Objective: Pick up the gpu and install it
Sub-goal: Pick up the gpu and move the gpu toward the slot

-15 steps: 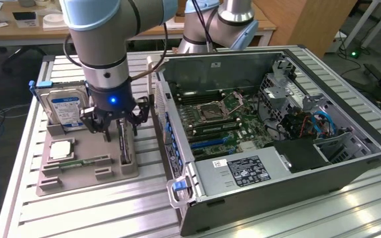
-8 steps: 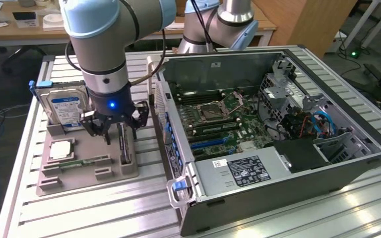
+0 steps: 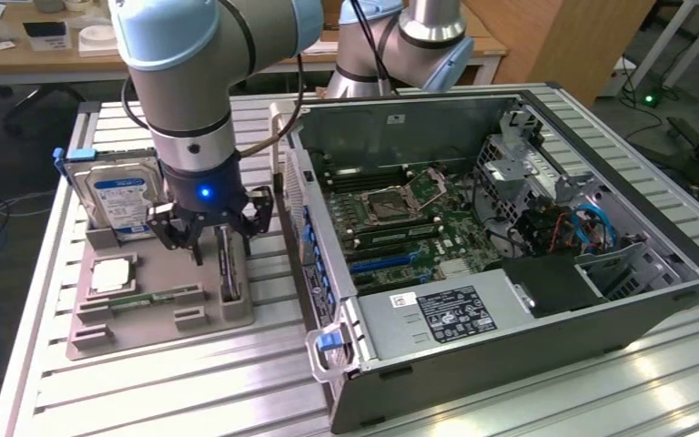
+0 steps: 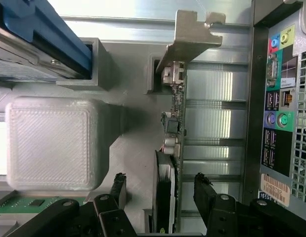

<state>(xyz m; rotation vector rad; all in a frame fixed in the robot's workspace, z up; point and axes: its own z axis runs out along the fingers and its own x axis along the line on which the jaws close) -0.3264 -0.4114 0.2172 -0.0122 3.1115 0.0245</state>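
Note:
The gpu [image 3: 230, 266] is a thin dark card standing on edge in a slot of the grey holder tray [image 3: 143, 332], beside the open computer case [image 3: 495, 228]. My gripper [image 3: 212, 233] hangs right over the card and is open. In the wrist view the gpu [image 4: 173, 123] runs edge-on, with its grey metal bracket [image 4: 190, 39] at the far end. One of the black fingertips [image 4: 118, 183] stands on each side of the card's near end, both apart from it, so my gripper [image 4: 161, 186] straddles the card without touching it.
A silver hard drive [image 3: 119, 193] with a blue label stands upright at the tray's back. A processor chip [image 3: 113, 273] and a green memory stick [image 3: 156, 296] lie in the tray. The case's rear port panel [image 4: 279, 98] is close beside the card.

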